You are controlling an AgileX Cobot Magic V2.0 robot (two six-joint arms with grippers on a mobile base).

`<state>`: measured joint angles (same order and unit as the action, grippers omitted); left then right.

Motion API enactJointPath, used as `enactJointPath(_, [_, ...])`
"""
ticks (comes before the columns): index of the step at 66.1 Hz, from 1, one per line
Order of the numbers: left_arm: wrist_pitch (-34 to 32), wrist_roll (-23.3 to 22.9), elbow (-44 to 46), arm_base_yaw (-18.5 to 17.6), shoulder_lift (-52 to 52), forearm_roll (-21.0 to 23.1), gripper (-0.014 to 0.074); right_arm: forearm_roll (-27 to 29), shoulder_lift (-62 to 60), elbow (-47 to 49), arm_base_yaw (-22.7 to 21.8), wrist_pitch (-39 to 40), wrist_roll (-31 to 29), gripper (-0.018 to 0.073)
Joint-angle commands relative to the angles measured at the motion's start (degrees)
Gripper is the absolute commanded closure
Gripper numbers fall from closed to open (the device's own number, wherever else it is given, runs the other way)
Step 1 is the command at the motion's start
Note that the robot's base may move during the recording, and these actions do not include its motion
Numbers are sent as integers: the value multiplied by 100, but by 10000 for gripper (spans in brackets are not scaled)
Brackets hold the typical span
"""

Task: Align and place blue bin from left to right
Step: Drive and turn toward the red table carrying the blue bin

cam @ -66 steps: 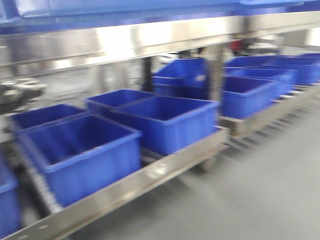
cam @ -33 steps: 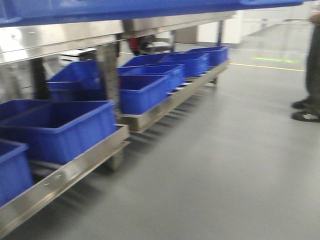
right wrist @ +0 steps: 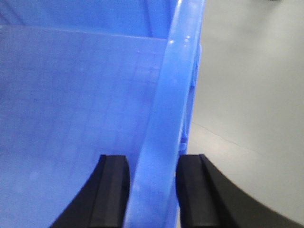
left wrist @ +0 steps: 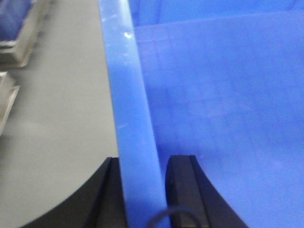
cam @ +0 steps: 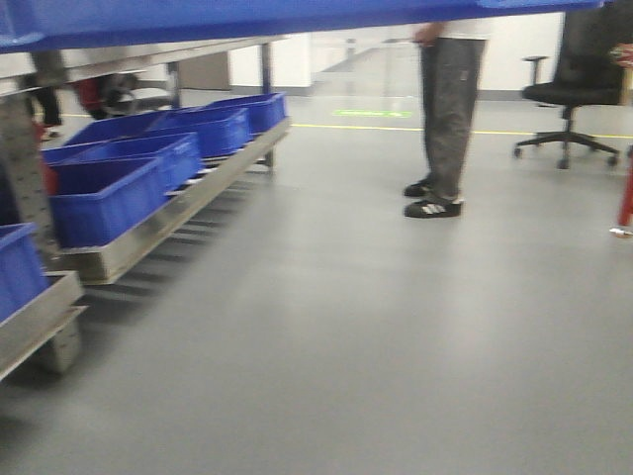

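Note:
The blue bin (cam: 247, 15) hangs carried in front of me; the front view catches only its underside as a blue band along the top edge. In the left wrist view, my left gripper (left wrist: 145, 190) is shut on the bin's left rim (left wrist: 128, 95), one black finger outside the wall and one inside. My right gripper (right wrist: 154, 190) is shut on the right rim (right wrist: 171, 85) in the same way. The bin's gridded inner floor (left wrist: 228, 95) holds nothing. Grey floor lies below both rims.
A steel roller rack (cam: 148, 233) runs along the left with several blue bins (cam: 109, 188) lined up on it. A person (cam: 450, 109) stands ahead at centre right. A black office chair (cam: 574, 89) is at the far right. Grey floor lies between them.
The front view has swung to the right: the rack and its bins slid to the left edge, and the person and chair came into view. Both grippers still hold the bin.

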<state>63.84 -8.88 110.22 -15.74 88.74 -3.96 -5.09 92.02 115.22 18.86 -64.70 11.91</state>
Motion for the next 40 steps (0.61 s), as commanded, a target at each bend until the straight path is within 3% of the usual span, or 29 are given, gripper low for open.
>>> enactJointPath(1, [-389, 71, 140, -60, -145, 221, 708, -223, -64, 74, -45, 523, 153, 629])
enactJointPath(40, [-389, 71, 140, -60, -145, 221, 708, -223, -64, 74, -45, 523, 153, 629])
